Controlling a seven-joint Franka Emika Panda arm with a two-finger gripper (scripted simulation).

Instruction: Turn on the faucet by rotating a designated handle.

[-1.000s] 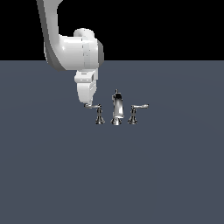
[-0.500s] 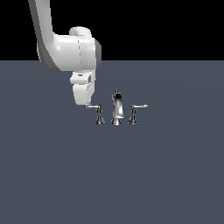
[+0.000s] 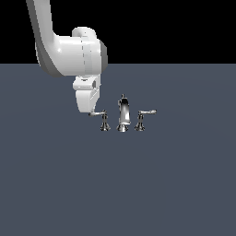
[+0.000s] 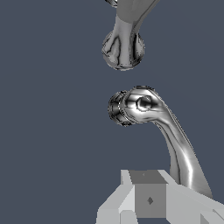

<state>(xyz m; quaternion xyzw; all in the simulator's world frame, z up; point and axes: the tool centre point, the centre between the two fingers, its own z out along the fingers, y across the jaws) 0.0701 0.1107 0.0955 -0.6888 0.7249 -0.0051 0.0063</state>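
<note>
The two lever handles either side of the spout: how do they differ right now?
The left handle has the gripper at the tip of its arm; the right handle has nothing near it. The left handle's arm points to the exterior view's left, the right handle's to that view's right, each away from the spout. Both are shiny chrome on short flared posts, lower than the spout.

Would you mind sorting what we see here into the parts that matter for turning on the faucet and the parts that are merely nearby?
Part of the job:
- faucet, the chrome three-piece set
- handle, the lever on the exterior view's left
- gripper, at that lever's tip

Just nearby:
- central spout
- other lever, on the exterior view's right
- grey surface beneath it all
</note>
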